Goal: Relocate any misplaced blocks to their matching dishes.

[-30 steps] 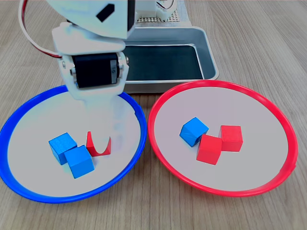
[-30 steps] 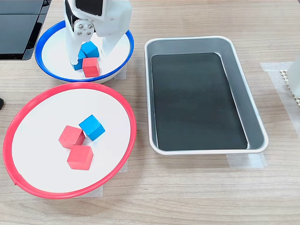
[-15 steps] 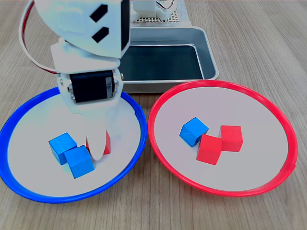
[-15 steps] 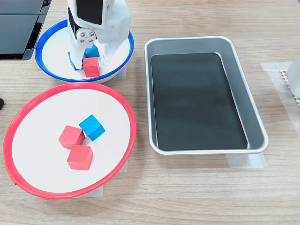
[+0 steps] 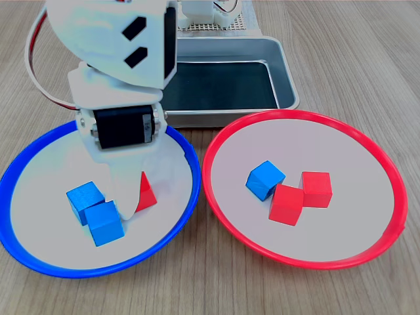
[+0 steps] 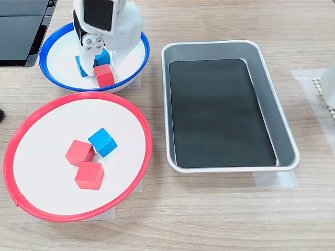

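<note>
The blue-rimmed dish (image 5: 39,259) on the first exterior view's left holds two blue cubes (image 5: 105,223) and one red cube (image 5: 147,193). My gripper (image 5: 134,197) reaches down into it, its white fingers (image 5: 123,195) closed against the red cube's sides and hiding most of it. In the second exterior view the red cube (image 6: 103,76) sits slightly turned under the gripper (image 6: 101,70). The red-rimmed dish (image 5: 367,157) holds a blue cube (image 5: 265,179) touching two red cubes (image 5: 287,204).
A rectangular silver tray (image 5: 282,62) with a dark floor stands behind both dishes, close to the arm's base. In the second exterior view a dark flat object (image 6: 21,31) lies beside the blue-rimmed dish (image 6: 52,78). Bare wooden tabletop surrounds everything.
The gripper came down around the red cube in the blue-rimmed dish and its fingers closed on it. The cube turned a little and the nearer blue cube was nudged aside.
</note>
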Robot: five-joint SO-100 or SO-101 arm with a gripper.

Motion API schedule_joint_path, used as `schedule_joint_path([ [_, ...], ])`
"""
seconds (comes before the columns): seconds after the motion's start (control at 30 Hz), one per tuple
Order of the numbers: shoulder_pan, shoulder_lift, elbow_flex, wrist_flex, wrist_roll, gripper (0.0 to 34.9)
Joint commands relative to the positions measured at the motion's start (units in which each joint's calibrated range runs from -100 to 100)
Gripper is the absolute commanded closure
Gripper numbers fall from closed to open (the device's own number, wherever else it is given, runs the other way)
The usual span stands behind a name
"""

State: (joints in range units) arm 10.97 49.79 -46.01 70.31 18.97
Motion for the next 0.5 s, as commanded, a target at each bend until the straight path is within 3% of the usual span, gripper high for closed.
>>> schedule_joint_path([
  [0.0,-0.48,-0.62,-0.83,-0.6,0.29,27.0],
  [0.47,-1.99,-2.49,2.08,0.06,0.63,22.7],
])
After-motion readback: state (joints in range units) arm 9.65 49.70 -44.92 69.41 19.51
